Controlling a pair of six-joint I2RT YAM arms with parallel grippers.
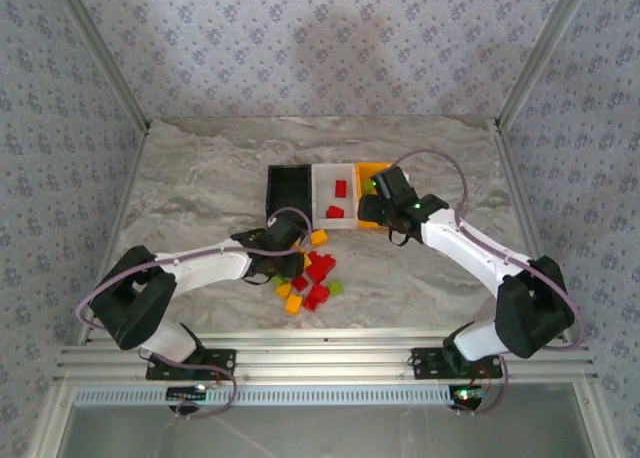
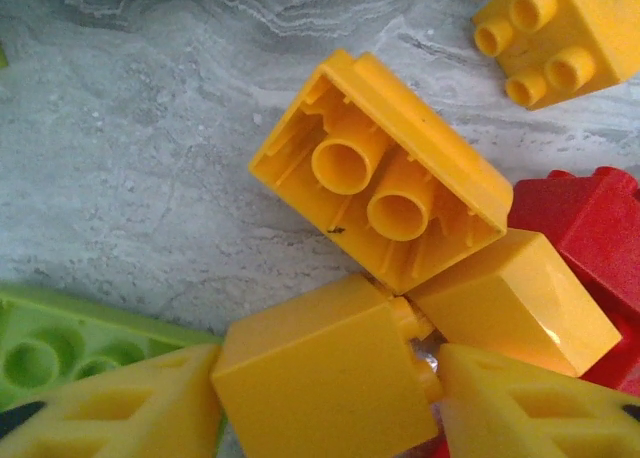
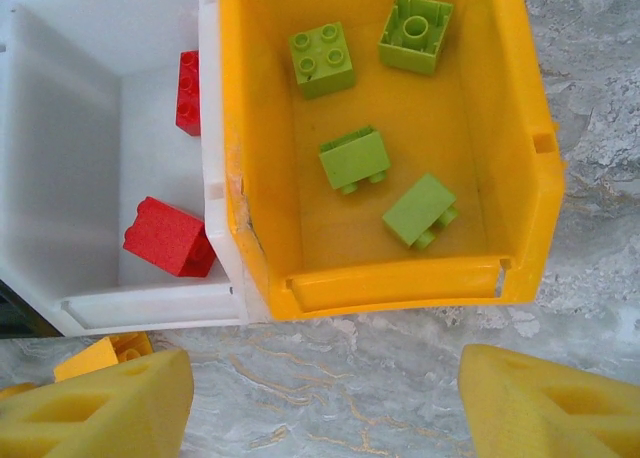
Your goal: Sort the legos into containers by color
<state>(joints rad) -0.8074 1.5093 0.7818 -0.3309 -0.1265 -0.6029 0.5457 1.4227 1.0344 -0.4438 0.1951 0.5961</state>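
left gripper (image 2: 328,356): yellow brick (image 2: 320,388) right between your jaws, can't tell if pinched | right gripper (image 3: 325,358): spread, just before orange bin (image 3: 530,178)

A lab test booth: patterned walls (image 1: 320,48) and metal corner posts (image 1: 100,53) rise beyond the right pincer (image 1: 372,193), a marble-look tabletop (image 1: 200,178) lies beneath it, and an aluminium mounting rail (image 1: 320,363) runs behind it.

No writing or number is legible on the legos (image 1: 312,276) or containers (image 3: 250,178).
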